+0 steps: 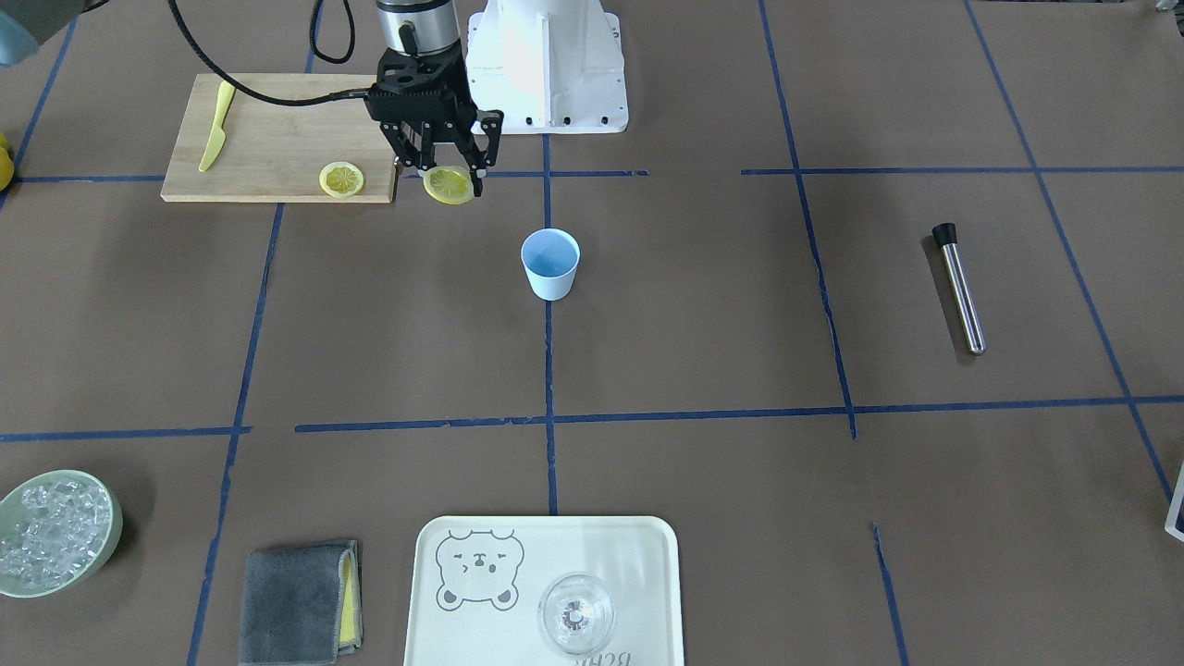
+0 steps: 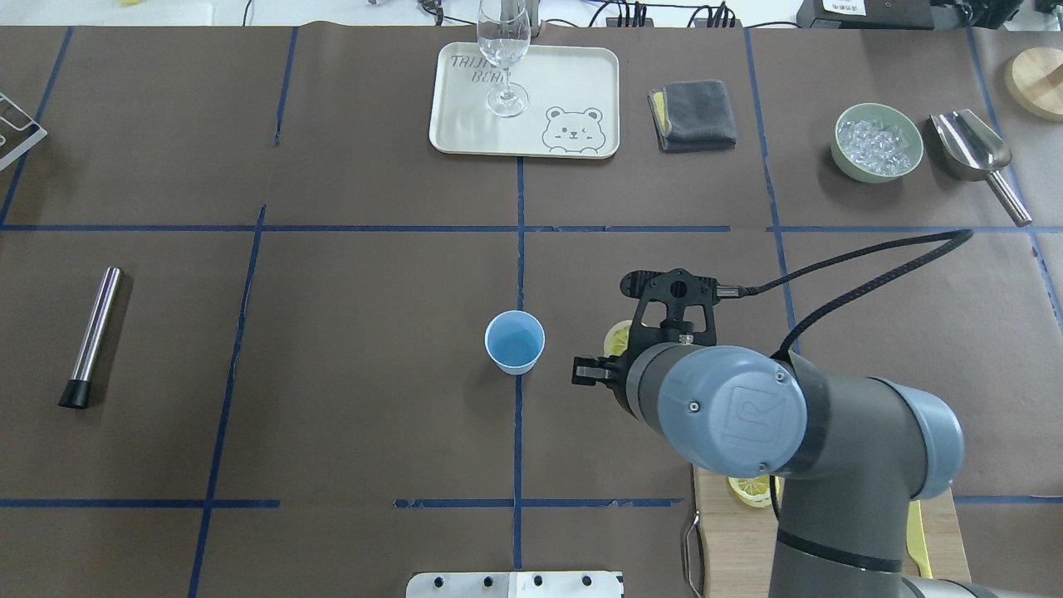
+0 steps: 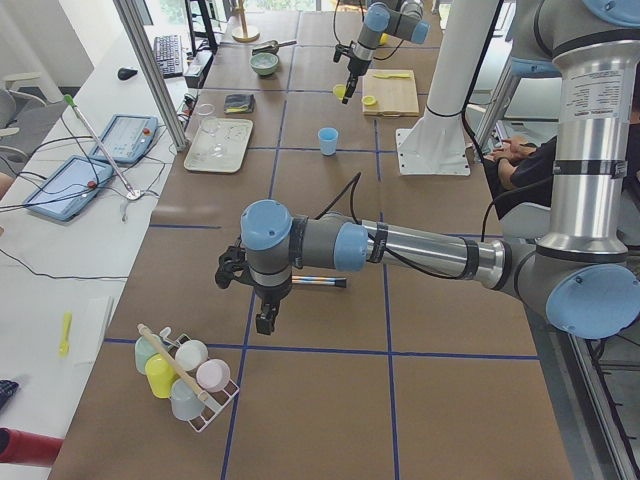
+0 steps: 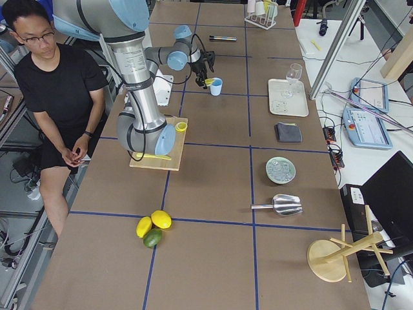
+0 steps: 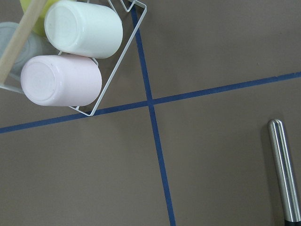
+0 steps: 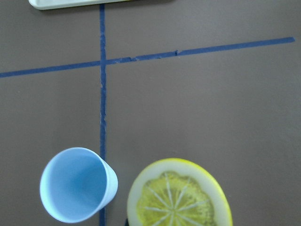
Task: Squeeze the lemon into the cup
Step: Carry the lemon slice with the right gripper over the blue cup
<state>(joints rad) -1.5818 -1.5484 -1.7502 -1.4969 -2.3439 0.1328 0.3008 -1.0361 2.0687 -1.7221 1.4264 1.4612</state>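
right gripper (image 1: 450, 178) is clamped on the lemon (image 1: 448, 187), slice pinched between the fingertips, off the table. cup (image 1: 550, 264) stands beside the fingers, apart, not under them. left gripper (image 3: 263, 320): can't tell its opening.

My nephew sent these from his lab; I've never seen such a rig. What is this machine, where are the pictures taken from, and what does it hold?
It is a robot with two arms at a brown table. One camera faces it across the table, one looks over its shoulders, two look from the table's ends, two sit on its wrists. The right gripper, a black claw, is shut on a thin round yellow lemon slice, near the small light-blue cup. A second lemon slice and a yellow plastic knife lie on the wooden cutting board. The left gripper hangs near a steel rod; open or shut, I cannot tell.
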